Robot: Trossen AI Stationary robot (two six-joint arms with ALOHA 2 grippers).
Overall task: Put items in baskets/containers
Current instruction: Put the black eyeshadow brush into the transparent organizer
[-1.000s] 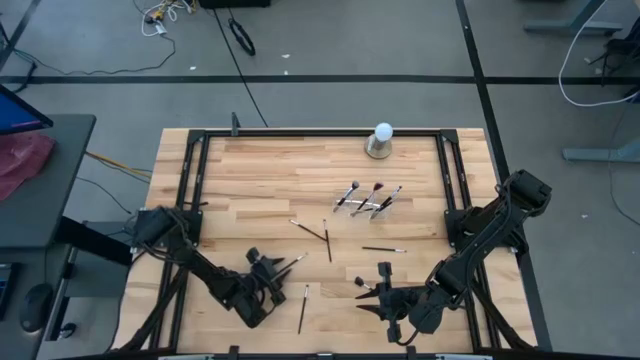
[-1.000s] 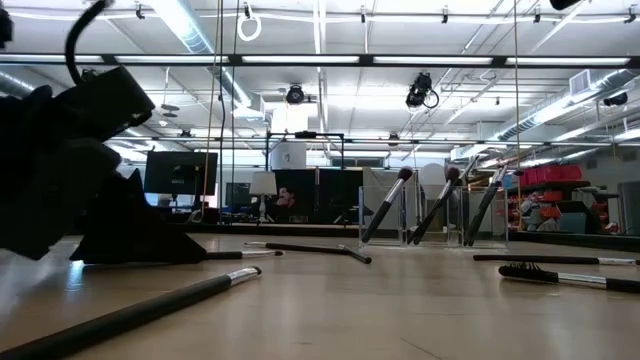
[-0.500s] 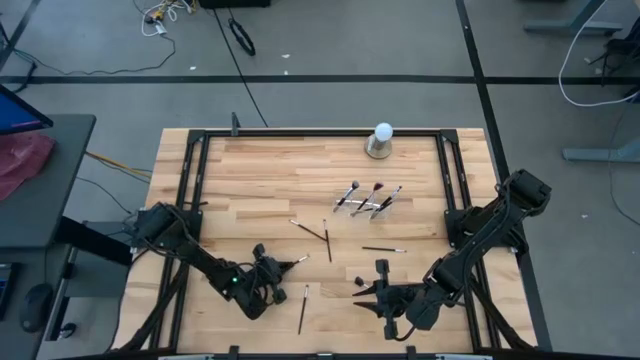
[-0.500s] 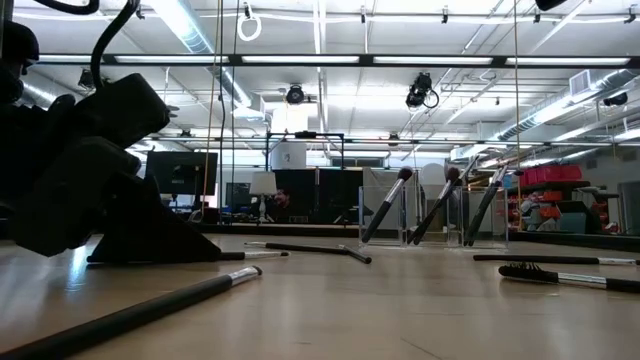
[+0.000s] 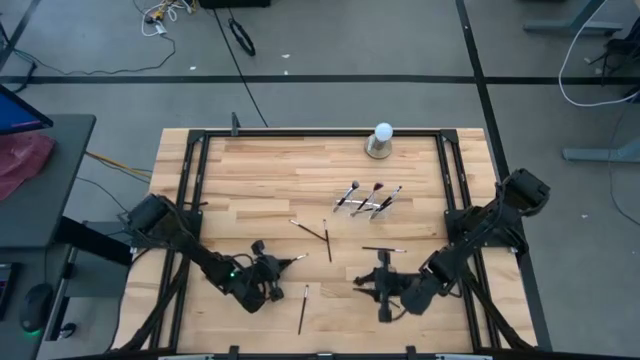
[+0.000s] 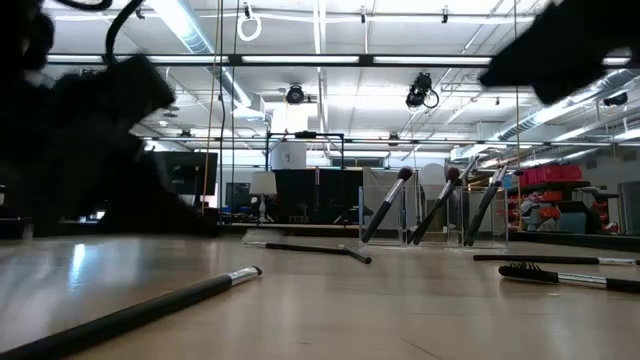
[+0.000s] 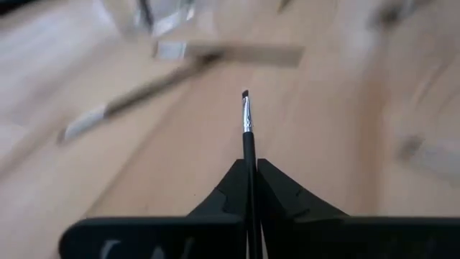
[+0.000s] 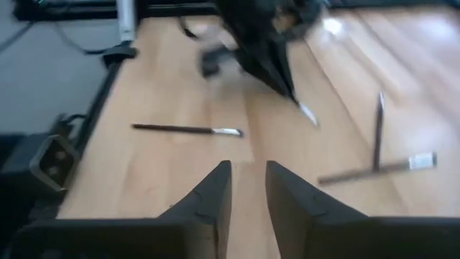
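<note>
My left gripper [image 5: 280,268] is at the near left of the table, shut on a thin dark brush [image 7: 246,115] whose dark bristle tip [image 5: 298,259] sticks out ahead of the fingers. My right gripper [image 8: 248,180] hovers at the near right, open, with nothing between its fingers. A dark-headed brush [image 5: 359,281] lies by it on the wood. The clear holder [image 5: 368,200] stands right of centre. Three brushes [image 6: 440,205] lean in it, heads up. Loose brushes lie flat on the table: a crossed pair [image 5: 316,231], one [image 5: 383,249] and one [image 5: 302,308]. My left gripper pinches the brush's slim handle [image 7: 249,152] between its two fingers. The brush lies along the fingers, with its bristle end pointing forward past their tips. The fingers slant toward the table's right and far side. In the low view the brush is off the wood.
A white ball on a grey round base [image 5: 381,141] stands at the far edge. A black frame [image 5: 196,180] runs around the tabletop. Bare wood lies across the far left and the middle left of the table.
My left gripper has shut on the thin brush and lifted it off the table, where its tip lay before. My right gripper has gone a little toward the table's far edge.
</note>
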